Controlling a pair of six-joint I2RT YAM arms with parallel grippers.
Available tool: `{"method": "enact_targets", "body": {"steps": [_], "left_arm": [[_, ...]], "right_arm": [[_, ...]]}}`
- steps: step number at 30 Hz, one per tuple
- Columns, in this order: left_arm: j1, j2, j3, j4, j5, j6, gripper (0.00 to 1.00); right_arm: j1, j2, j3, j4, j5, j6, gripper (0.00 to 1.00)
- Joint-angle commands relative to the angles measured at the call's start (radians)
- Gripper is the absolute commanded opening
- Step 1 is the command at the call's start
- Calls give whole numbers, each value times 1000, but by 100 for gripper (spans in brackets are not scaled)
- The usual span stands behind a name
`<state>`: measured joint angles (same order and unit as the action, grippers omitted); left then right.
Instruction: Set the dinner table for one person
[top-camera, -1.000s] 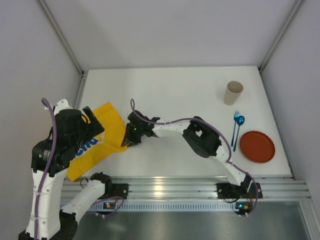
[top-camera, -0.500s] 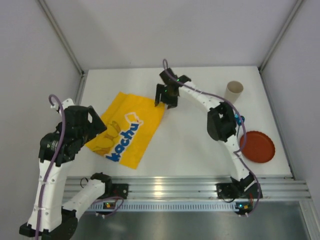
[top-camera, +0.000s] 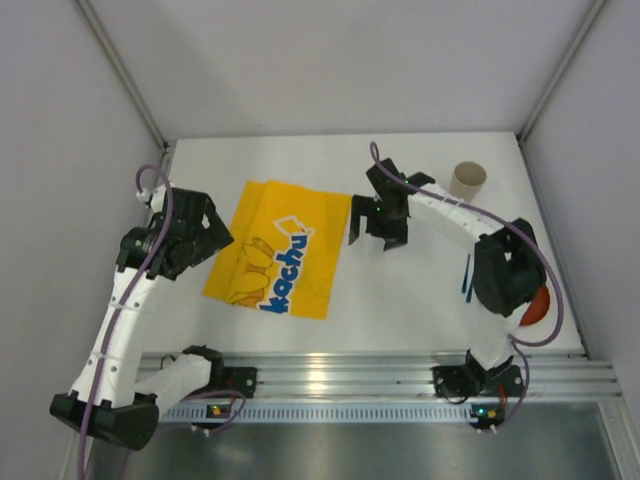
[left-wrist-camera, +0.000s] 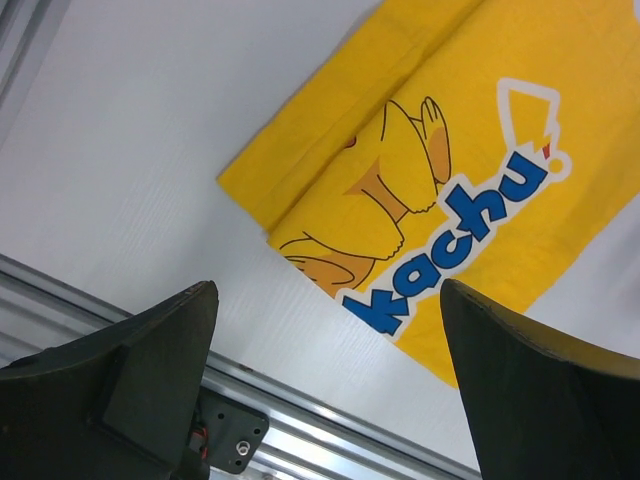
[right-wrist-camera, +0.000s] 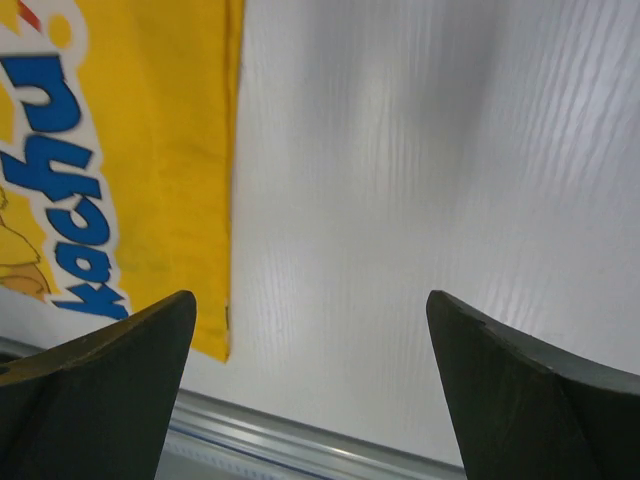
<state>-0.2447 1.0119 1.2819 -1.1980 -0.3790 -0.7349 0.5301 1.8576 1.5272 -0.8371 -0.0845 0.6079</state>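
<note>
The white worktop (top-camera: 400, 290) (the dinner table of the task) fills the floor of the cell from the rail where the arms are bolted to the far wall. A yellow printed mat (top-camera: 285, 250) lies spread on its left half, a little askew to the near edge. The left pincer (top-camera: 215, 228) hovers with jaws wide apart just off the mat's left side, holding nothing. The right pincer (top-camera: 373, 238) is likewise spread and empty, just beside the mat's far right corner. A paper cup (top-camera: 466, 184) stands near the far right corner. Blue cutlery (top-camera: 467, 275) and a red plate (top-camera: 537, 308) lie by the right edge, both partly hidden by the right arm. The mat looks placed, so the step in hand is probably clearing away and fetching the plate. To do it well, lift the right pincer straight up before swinging, so no finger drags the cloth. The left wrist view shows a folded strip along one side of the mat, worth flattening first. Take the plate by its rim and lower it flat onto the mat's middle.
</note>
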Motion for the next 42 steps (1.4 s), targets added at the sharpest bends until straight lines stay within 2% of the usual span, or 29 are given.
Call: {"method": "enact_targets", "body": {"steps": [1,5,11,17,21,23,24,26,27,28,31,33,34,37,40,42], "left_arm": [[-2,10,-9,87,11,-6,98],[-4,13,-19,95,28,-11,98],[-4,-4,-39,84,38,-11,98],[-4,-6,-44,89,71,8,98],[-2,26,-23,110,72,22,98],[2,51,-13,133,72,51,98],[16,77,-13,162,75,75,98],[41,146,-13,196,95,103,98],[79,175,-12,227,129,118,97],[100,207,-10,245,153,147,88],[156,338,14,285,177,183,77],[183,413,22,316,178,199,76],[189,433,19,365,201,209,75],[200,510,14,443,230,253,73],[214,602,14,484,215,275,68],[237,666,7,512,267,285,63]], "right_arm": [[-4,-115,-166,211,-145,88,100],[-4,-104,-286,369,-248,131,100],[-7,38,-319,691,-342,254,100],[-1,156,-220,754,-366,328,99],[11,216,-187,753,-377,346,93],[21,230,-170,748,-388,345,81],[24,239,-167,747,-393,342,66],[25,238,-168,728,-396,336,50],[25,232,-173,722,-396,323,44],[22,229,-183,715,-394,317,34],[19,209,-202,698,-405,294,22],[19,200,-203,678,-416,270,16],[19,196,-200,665,-414,260,10],[8,170,-200,633,-412,231,2],[-11,158,-191,609,-429,208,0],[-27,164,-179,590,-440,188,0]]}}
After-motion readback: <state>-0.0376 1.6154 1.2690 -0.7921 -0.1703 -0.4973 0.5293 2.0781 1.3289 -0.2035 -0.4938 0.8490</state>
